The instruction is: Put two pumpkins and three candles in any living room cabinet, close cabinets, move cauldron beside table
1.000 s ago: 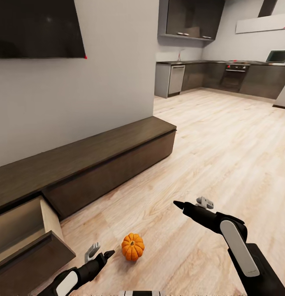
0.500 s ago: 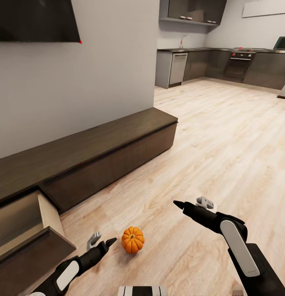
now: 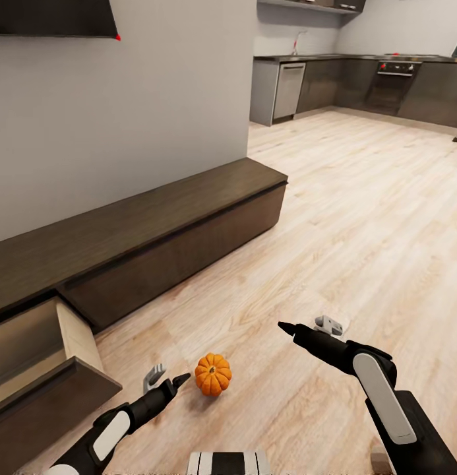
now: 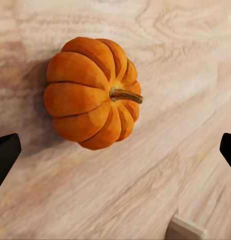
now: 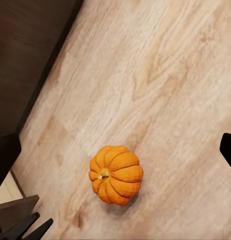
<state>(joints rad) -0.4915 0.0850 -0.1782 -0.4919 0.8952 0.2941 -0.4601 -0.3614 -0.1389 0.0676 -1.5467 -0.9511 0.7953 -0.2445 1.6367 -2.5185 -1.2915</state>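
Both arms are matte black with white oblong panels, ending in pointed black fingers and grey brackets.

A ribbed orange pumpkin sits stem-up on the floor at lower centre, near the long dark cabinet, whose lower-left drawer is open.

A pumpkin sits on the floor, just beside the left gripper (on its right). The right gripper hangs well to the pumpkin's right. The cabinet runs along the wall at left, its near drawer pulled out.
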